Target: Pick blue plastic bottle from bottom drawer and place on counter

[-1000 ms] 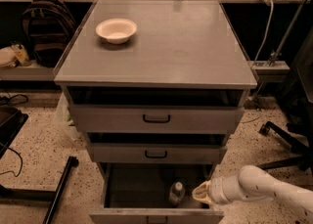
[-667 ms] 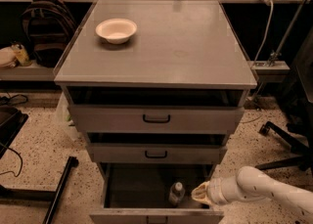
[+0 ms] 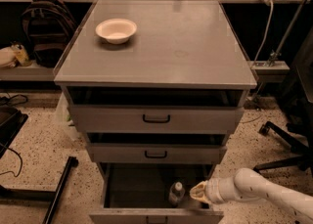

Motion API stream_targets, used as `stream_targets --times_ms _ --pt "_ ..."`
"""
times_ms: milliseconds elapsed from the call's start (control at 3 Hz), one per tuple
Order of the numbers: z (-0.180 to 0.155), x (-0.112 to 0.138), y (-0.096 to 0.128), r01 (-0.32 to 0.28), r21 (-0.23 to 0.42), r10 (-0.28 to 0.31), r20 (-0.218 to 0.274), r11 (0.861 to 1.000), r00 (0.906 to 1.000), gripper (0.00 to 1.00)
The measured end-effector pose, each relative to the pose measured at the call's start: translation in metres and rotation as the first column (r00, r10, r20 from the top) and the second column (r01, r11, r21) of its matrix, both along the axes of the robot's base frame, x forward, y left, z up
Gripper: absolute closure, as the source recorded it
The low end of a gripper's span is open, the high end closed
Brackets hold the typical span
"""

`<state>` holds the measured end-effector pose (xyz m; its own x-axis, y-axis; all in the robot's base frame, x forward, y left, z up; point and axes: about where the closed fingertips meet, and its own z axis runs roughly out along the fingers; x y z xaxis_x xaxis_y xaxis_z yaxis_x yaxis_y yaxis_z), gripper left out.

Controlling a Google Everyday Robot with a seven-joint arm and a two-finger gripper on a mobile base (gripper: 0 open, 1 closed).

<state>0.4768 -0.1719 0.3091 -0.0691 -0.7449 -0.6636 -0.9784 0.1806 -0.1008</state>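
Observation:
The blue plastic bottle [image 3: 176, 193] stands upright in the open bottom drawer [image 3: 156, 214], clear with a white cap, near the drawer's right middle. My gripper [image 3: 195, 192] reaches in from the right on a white arm, its tip just right of the bottle, at about the bottle's height. The counter [image 3: 161, 47] is the broad grey top of the cabinet above.
A cream bowl [image 3: 116, 30] sits on the counter's back left. Two shallower drawers with black handles [image 3: 156, 118] are partly pulled out above the bottom drawer. A black chair base [image 3: 283, 140] stands to the right, a black bar [image 3: 58, 189] lies on the floor at left.
The gripper has edged slightly left, closer to the bottle. The bottle and drawers have not moved.

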Motion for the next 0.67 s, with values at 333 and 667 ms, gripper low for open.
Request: stream_targets --times_ms 333,667 --pt "-0.01 0.01 0.0 -0.001 0.007 0.001 0.017 1.0 0.9998 0.34" --pt "-0.02 0.017 0.001 0.002 0.02 -0.003 0.019 1.0 0.9998 0.2"
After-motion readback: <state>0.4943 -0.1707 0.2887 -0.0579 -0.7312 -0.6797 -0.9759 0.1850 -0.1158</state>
